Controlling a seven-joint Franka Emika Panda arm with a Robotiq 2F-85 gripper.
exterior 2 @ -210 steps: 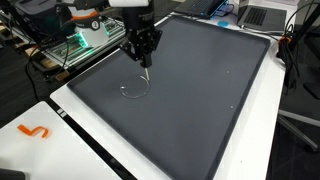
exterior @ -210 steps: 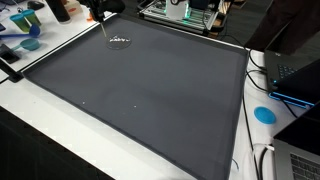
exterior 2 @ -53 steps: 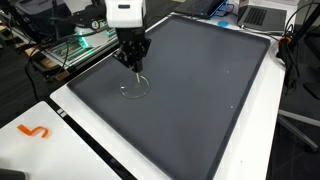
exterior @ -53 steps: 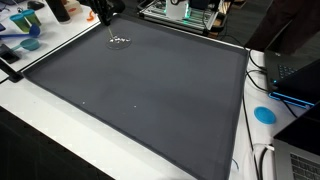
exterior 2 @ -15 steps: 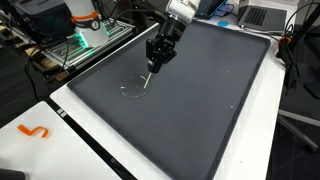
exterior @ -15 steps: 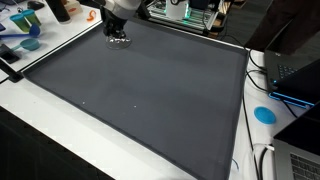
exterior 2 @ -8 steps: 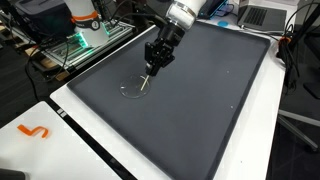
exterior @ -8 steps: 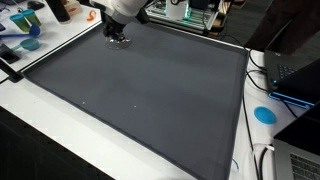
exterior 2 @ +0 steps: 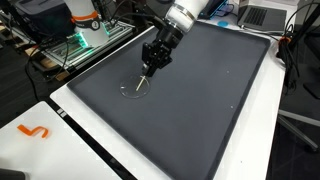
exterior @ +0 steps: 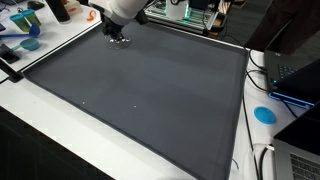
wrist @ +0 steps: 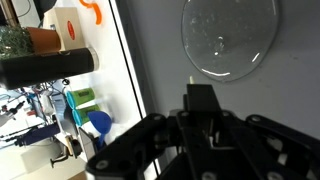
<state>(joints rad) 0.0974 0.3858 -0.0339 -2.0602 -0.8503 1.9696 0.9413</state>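
Observation:
A clear round disc [exterior 2: 134, 88] lies flat near one corner of the dark grey mat [exterior 2: 200, 100]. In the wrist view the clear disc [wrist: 230, 38] sits just ahead of the fingers. My gripper [exterior 2: 149, 68] hangs tilted right above the disc's edge, shut on a thin stick [exterior 2: 143, 80] whose tip is in the air, short of the disc. The stick's light end [wrist: 200, 98] pokes out between the jaws in the wrist view. In an exterior view the gripper [exterior: 117, 38] covers part of the disc.
The mat lies on a white table [exterior 2: 60, 150] with an orange hook-shaped piece [exterior 2: 33, 131] near its corner. A green-lit metal frame [exterior 2: 80, 45] and cables stand beyond the mat's edge. A laptop [exterior: 300, 70] and a blue disc [exterior: 264, 114] sit beside it.
Over the last second the gripper has shifted slightly toward the clear disc with the stick still in it. Earlier it stood upright over the disc; now the arm leans in at a tilt.

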